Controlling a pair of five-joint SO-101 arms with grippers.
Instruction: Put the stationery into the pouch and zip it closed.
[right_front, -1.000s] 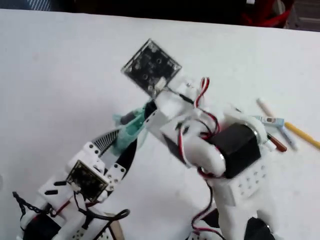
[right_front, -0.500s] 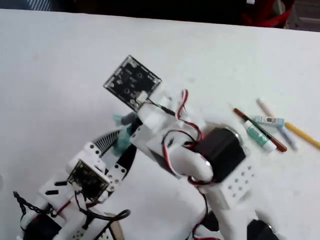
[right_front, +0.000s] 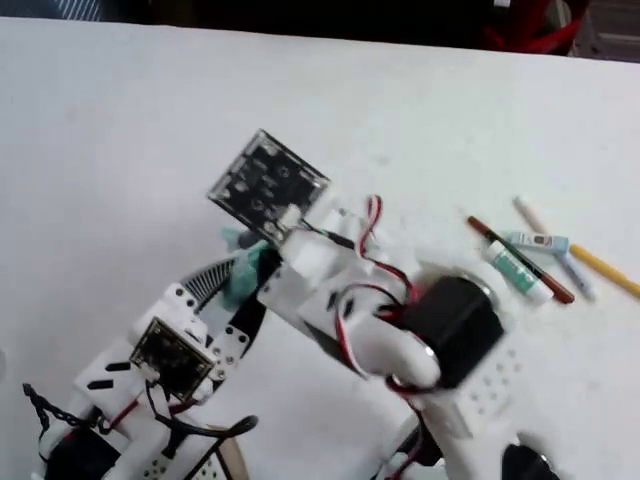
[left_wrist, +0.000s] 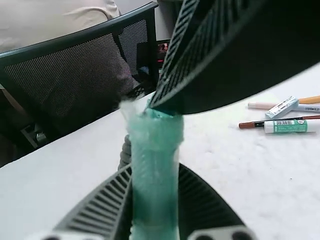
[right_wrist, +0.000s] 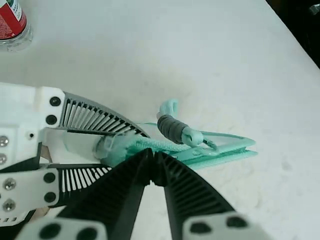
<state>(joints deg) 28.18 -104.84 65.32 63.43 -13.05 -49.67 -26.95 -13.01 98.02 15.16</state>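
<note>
The mint-green pouch (right_front: 238, 280) lies on the white table between the two arms, mostly hidden under the right arm (right_front: 440, 325). My left gripper (left_wrist: 152, 182) is shut on one end of the pouch (left_wrist: 152, 160). In the right wrist view my right gripper (right_wrist: 152, 161) is shut, tips pressed on the pouch (right_wrist: 225, 152) edge beside the grey zipper pull (right_wrist: 174, 130) and close to the left gripper (right_wrist: 117, 147). The stationery (right_front: 525, 262) lies loose at the table's right: a brown pencil, a white-green tube (left_wrist: 286, 126), a yellow pencil (right_front: 605, 270) and small pens.
A bottle with a red label (right_wrist: 12, 22) stands on the table off to one side of the pouch. A black mesh chair (left_wrist: 75, 75) stands beyond the table edge. Bare white table (right_front: 120, 130) spreads at the far left.
The right arm swung left over the pouch, uncovering the brown pencil and the tube at the right. Then it shifted slightly. The left arm kept still.
</note>
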